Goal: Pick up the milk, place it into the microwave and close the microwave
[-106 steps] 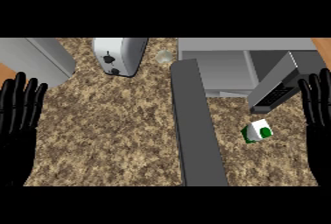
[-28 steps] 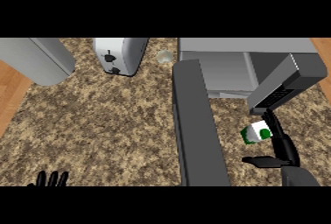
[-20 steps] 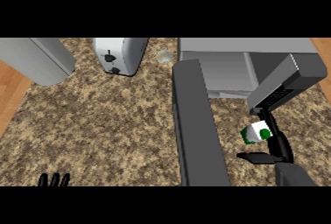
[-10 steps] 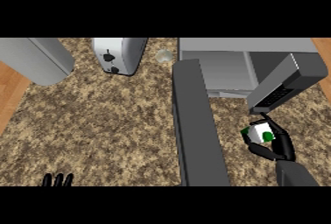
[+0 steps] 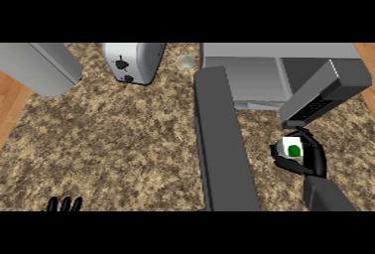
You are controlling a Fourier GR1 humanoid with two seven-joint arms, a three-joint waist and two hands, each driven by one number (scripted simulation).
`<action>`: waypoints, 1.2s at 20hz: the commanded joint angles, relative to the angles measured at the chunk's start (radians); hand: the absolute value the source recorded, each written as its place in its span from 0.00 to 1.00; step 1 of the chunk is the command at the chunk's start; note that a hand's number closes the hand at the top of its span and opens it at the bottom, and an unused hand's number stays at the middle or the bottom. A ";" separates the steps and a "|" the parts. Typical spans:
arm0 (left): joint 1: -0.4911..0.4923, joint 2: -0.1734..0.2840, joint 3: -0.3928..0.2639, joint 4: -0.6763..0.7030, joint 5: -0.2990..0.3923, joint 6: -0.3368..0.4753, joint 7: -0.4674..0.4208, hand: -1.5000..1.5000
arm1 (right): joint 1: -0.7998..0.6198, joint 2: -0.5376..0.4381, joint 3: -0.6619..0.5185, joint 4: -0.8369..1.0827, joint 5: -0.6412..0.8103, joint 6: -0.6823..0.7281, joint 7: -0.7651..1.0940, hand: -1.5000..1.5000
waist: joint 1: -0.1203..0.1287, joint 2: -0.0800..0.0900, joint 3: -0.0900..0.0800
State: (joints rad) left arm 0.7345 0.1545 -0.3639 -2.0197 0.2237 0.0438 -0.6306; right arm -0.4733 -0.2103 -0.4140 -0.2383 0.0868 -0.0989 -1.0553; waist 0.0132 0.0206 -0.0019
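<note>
The milk [image 5: 291, 148] is a small white carton with a green mark, on the speckled counter right of the open microwave door [image 5: 223, 144]. My right hand [image 5: 310, 158] is curled round the carton, thumb on its left side and fingers on its right. The microwave [image 5: 282, 74] stands at the back right, its cavity [image 5: 245, 79] facing the view and its door swung out toward me. Only the fingertips of my left hand [image 5: 64, 203] show, at the lower left edge.
A silver toaster [image 5: 133, 62] stands at the back centre, a grey rounded appliance [image 5: 40, 67] at the back left. A small glass [image 5: 185, 61] sits between toaster and microwave. The speckled counter [image 5: 117, 139] lies between them and my left hand.
My right hand came in from the lower right and its thumb and fingers closed round the milk carton. The left hand sank to the lower edge.
</note>
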 commanded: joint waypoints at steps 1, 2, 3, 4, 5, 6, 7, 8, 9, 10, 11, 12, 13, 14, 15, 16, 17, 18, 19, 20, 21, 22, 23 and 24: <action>-0.007 0.017 0.024 0.011 0.015 -0.017 -0.008 0.00 | -0.095 0.071 0.009 -0.033 0.001 0.001 -0.086 1.00 | 0.036 -0.007 0.007; 0.012 0.016 0.004 -0.014 0.002 -0.009 -0.006 0.00 | -0.074 0.081 0.008 -0.032 -0.002 0.008 -0.104 1.00 | 0.029 -0.010 0.006; 0.013 -0.012 -0.024 0.023 0.003 -0.007 -0.022 0.00 | -0.073 0.071 0.013 -0.028 0.006 0.001 -0.098 1.00 | 0.028 -0.010 0.006; -0.018 -0.003 0.011 0.028 0.018 -0.010 -0.011 0.00 | -0.061 0.049 0.004 -0.038 -0.006 0.040 -0.115 1.00 | 0.018 -0.010 0.005; 0.039 0.018 -0.015 -0.032 0.011 -0.011 0.007 0.00 | -0.064 0.075 0.008 -0.040 -0.004 0.011 -0.112 1.00 | 0.022 -0.013 0.006; 0.015 -0.033 -0.051 0.058 -0.030 0.008 -0.054 0.00 | -0.048 0.068 0.019 -0.041 0.004 0.047 -0.123 1.00 | 0.017 -0.014 0.005; -0.030 0.028 0.069 -0.008 0.075 -0.028 0.022 0.00 | -0.068 0.108 0.024 -0.049 0.005 0.000 -0.105 1.00 | 0.010 -0.014 0.004; 0.025 -0.012 -0.022 -0.018 -0.004 0.022 -0.001 0.00 | -0.083 0.046 0.009 -0.074 -0.015 0.054 -0.069 1.00 | 0.006 -0.019 0.004; 0.051 0.019 0.007 0.003 0.028 -0.031 -0.057 0.00 | -0.056 0.073 0.016 -0.067 -0.002 0.013 -0.127 1.00 | 0.016 -0.017 0.004; -0.006 -0.006 0.000 0.021 0.016 0.006 -0.003 0.00 | -0.053 0.069 0.026 -0.076 -0.001 0.032 -0.111 1.00 | 0.003 -0.017 0.003; -0.004 0.013 0.044 0.067 0.037 -0.026 -0.055 0.00 | -0.042 0.065 0.038 -0.101 0.004 0.051 -0.111 1.00 | -0.001 -0.020 0.002; 0.050 0.019 -0.006 -0.058 0.011 0.012 0.007 0.00 | -0.046 0.056 0.040 -0.117 -0.002 0.068 -0.087 1.00 | -0.001 -0.021 0.003; 0.020 0.009 0.003 -0.026 0.024 0.006 -0.007 0.00 | 0.008 0.064 0.053 -0.124 0.004 0.065 -0.121 1.00 | -0.005 -0.021 0.002; 0.032 -0.004 -0.020 0.030 0.003 0.000 -0.051 0.00 | -0.002 0.091 0.051 -0.176 -0.014 0.049 -0.090 1.00 | -0.010 -0.024 0.002; 0.026 0.008 -0.013 -0.039 0.009 0.024 0.018 0.00 | -0.008 0.123 0.091 -0.235 0.009 0.022 -0.030 1.00 | -0.019 -0.028 0.001; 0.026 0.017 -0.013 -0.005 0.017 -0.005 -0.019 0.00 | 0.071 0.090 0.091 -0.262 -0.004 0.078 -0.050 1.00 | -0.018 -0.026 0.001; 0.000 0.029 0.014 -0.024 0.048 -0.009 0.028 0.00 | 0.082 0.094 0.102 -0.323 -0.008 0.072 -0.014 1.00 | -0.024 -0.027 0.000; 0.078 0.023 -0.024 0.008 0.020 -0.020 -0.059 0.00 | 0.114 0.120 0.124 -0.380 -0.005 0.064 0.012 1.00 | -0.023 -0.030 0.000; 0.073 0.046 -0.018 -0.065 0.033 -0.011 0.003 0.00 | 0.141 0.131 0.125 -0.420 -0.017 0.048 0.029 1.00 | -0.019 -0.027 0.001; 0.054 0.032 -0.016 -0.016 0.014 -0.017 -0.052 0.00 | 0.170 0.142 0.159 -0.500 0.000 0.030 0.096 1.00 | -0.024 -0.029 0.000; 0.135 0.057 -0.022 -0.049 0.036 -0.037 -0.071 0.00 | 0.215 0.117 0.169 -0.516 0.011 0.041 0.110 1.00 | -0.020 -0.029 0.000; 0.091 0.041 -0.044 -0.079 0.024 -0.004 0.002 0.00 | 0.233 0.116 0.190 -0.604 0.006 0.067 0.177 1.00 | -0.031 -0.031 0.000; 0.049 0.023 -0.026 -0.012 0.022 0.003 -0.016 0.00 | 0.269 0.083 0.193 -0.661 -0.007 0.112 0.202 1.00 | -0.031 -0.029 0.000; 0.091 0.057 -0.014 -0.064 0.048 -0.021 -0.020 0.00 | 0.291 0.097 0.206 -0.720 -0.011 0.105 0.231 1.00 | -0.023 -0.028 0.000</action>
State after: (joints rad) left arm 0.8053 0.1912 -0.3835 -2.0581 0.2530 0.0320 -0.6531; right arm -0.2773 -0.1062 -0.2531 -0.7682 0.0833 -0.0318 -0.9215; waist -0.0100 -0.0074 -0.0015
